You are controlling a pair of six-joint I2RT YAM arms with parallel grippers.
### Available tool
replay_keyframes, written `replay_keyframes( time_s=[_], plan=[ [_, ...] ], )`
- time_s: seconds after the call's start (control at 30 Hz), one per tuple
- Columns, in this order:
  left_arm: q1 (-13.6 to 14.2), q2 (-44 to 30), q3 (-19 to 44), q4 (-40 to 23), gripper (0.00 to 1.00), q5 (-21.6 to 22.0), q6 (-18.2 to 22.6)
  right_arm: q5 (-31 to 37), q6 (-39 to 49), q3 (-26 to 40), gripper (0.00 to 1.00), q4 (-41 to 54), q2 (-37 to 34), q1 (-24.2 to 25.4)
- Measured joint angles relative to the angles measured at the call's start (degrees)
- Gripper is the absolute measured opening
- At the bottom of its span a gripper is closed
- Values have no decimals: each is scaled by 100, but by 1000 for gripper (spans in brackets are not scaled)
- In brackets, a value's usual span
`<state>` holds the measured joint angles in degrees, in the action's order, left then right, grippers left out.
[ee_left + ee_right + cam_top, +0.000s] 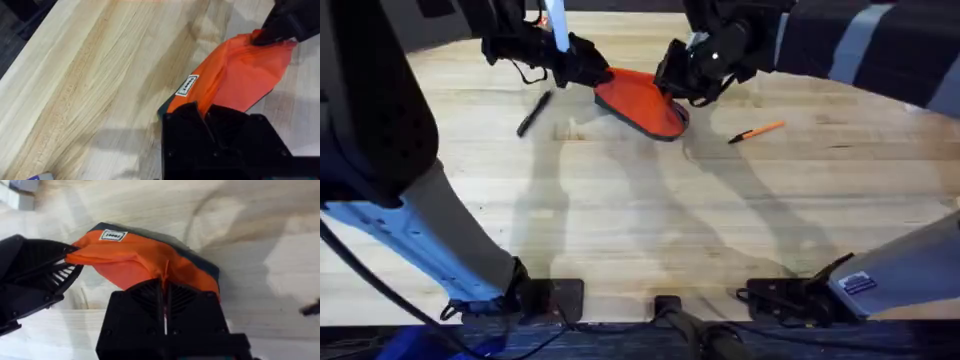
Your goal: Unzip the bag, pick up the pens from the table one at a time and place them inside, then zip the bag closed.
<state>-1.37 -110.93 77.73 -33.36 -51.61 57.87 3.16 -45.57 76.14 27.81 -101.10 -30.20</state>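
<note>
The orange bag [642,100] is held a little above the table [650,220] at the far middle, its dark underside showing along the lower edge. My left gripper [592,72] is shut on its left end, and in the left wrist view the bag [235,80] runs out from between my fingers [190,117]. My right gripper [672,82] is shut on a fold of the bag [135,260] at the other end [164,287]. The black pen [534,113] lies to the bag's left. The orange pen [758,131] lies to its right. Whether the zipper is open is hidden.
A white label [187,85] is sewn on the bag's side. Bare wooden table stretches from the bag to the arm bases [660,305] at the near edge. Cables lie at the near right [790,295].
</note>
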Motion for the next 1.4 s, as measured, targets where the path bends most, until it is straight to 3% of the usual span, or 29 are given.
replay_keyframes(
  time_s=[0.2,0.53,0.9,1.13,1.4],
  plan=[
    [-39,0,0,13,42,19,0,92,442,0,33,-201,2,0],
    [-37,0,0,-8,42,-102,0,821,1018,0,31,-376,2,-39],
    [-37,-2,0,-151,42,-134,-3,1105,2486,0,31,-1368,24,-39],
    [-38,0,0,-173,42,-132,-4,409,3019,0,31,-1428,24,-38],
    [-43,-2,0,-171,42,-110,-2,-227,2835,0,31,-1318,24,-37]
  ],
)
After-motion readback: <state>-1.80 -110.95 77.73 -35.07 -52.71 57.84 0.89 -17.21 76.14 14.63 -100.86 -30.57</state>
